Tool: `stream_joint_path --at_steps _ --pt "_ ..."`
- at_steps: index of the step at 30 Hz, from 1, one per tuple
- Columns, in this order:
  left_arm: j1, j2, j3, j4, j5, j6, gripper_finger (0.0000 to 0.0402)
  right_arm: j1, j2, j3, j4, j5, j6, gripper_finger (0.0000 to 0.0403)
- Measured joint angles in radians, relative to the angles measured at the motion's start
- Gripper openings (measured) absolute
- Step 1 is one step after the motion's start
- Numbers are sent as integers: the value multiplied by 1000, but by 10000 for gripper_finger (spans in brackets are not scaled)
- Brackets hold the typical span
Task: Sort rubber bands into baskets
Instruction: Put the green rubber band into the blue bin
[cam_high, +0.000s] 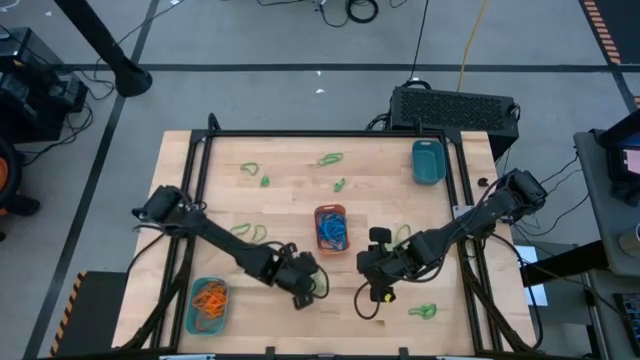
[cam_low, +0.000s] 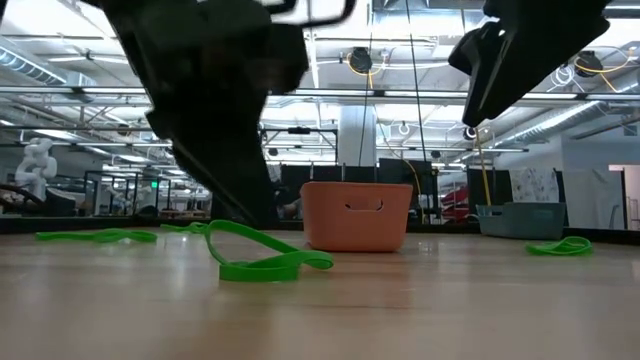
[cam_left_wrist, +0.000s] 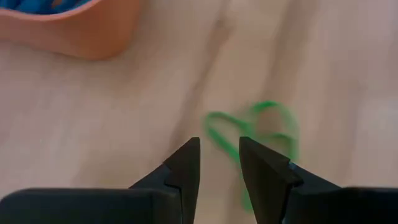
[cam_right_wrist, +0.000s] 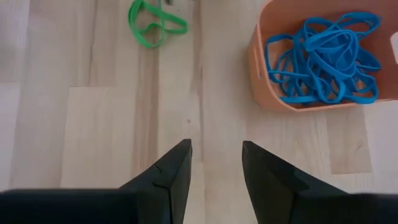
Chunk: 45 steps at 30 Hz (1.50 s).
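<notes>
A small orange plastic basket (cam_high: 331, 212) sat in the middle of the table, full of thin blue rubber bands (cam_right_wrist: 323, 59) in a tangled pile. A teal plastic basket (cam_high: 209, 318) near the front left corner held orange rubber bands (cam_high: 210, 296). Another teal plastic basket (cam_high: 427, 161) stood at the back right. Thin green rubber bands (cam_high: 330, 159) lay loose and flat around the table.

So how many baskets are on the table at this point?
3. An orange basket of blue bands sits mid-table, a teal basket of orange bands at the near-left corner, and an empty-looking teal basket at the far right.
</notes>
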Motion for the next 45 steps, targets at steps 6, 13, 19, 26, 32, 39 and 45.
stream_joint_path --at_steps 6,13,19,26,32,39,45 --pt "20 25 0 -30 26 24 118 11 0 0 -1 0 0 135" --pt "4 26 0 -36 15 49 118 13 0 0 0 0 0 135" --pt "8 26 0 -16 -95 57 118 13 0 0 3 0 -1 135" --pt "-5 26 0 40 37 129 118 13 0 0 3 0 -12 135" --pt "-8 26 0 77 40 138 118 13 0 0 4 0 -11 135" --pt "-16 26 0 44 102 153 118 13 0 0 5 0 -11 135" --pt "-21 25 0 0 91 143 118 13 0 0 5 0 -11 135"
